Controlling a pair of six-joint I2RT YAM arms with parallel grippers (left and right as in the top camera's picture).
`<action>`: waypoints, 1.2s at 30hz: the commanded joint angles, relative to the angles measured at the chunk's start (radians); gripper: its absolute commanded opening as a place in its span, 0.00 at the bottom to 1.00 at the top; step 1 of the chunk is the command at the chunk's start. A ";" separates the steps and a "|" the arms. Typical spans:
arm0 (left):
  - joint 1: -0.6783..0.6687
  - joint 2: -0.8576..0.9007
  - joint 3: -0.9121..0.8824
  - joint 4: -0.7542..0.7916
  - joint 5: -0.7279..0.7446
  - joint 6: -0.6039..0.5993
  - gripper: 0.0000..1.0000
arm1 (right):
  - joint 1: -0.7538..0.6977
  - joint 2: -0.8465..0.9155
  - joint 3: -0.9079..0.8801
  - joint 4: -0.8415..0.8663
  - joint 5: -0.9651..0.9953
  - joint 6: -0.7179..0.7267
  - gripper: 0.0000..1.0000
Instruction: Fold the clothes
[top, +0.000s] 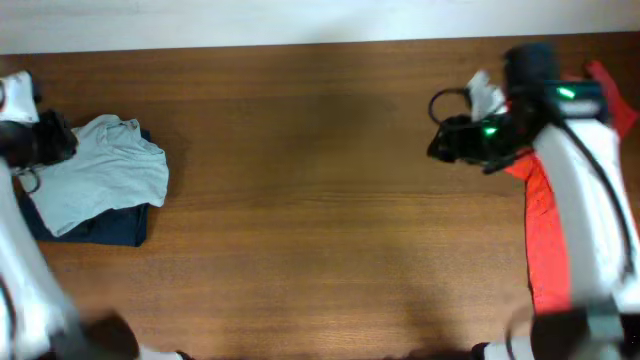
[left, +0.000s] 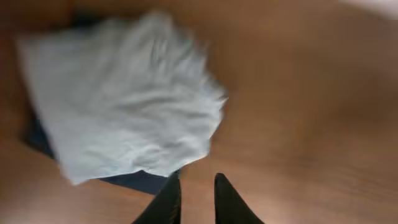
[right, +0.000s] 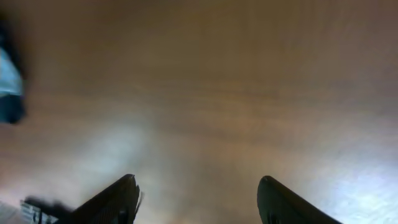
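Though both wrist views are blurred, the plain pale grey-blue short-sleeved cotton T-shirt (top: 105, 175) reads clearly. It lies folded at the left end of the table, stacked on a folded navy T-shirt (top: 110, 228) whose edge shows along its lower side. Orange-red T-shirt (top: 545, 240) lies at the far right edge, partly under the right arm, well apart from the stack. Left gripper (left: 198, 198) hovers just beside the stack's corner, fingers nearly together with a narrow gap, nothing between them. Right gripper (right: 196, 193) hangs over bare brown wooden table (top: 320, 200), near the orange-red shirt, fingers wide apart, holding nothing.
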 joint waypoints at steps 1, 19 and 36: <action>-0.077 -0.256 0.028 -0.037 0.018 0.032 0.29 | -0.004 -0.200 0.040 0.033 -0.006 -0.011 0.67; -0.156 -0.418 0.024 -0.140 0.015 0.028 0.99 | -0.004 -0.587 0.039 0.053 0.059 -0.010 0.99; -0.156 -0.413 0.023 -0.172 0.014 0.028 0.99 | -0.004 -0.517 0.039 0.047 0.059 -0.010 0.99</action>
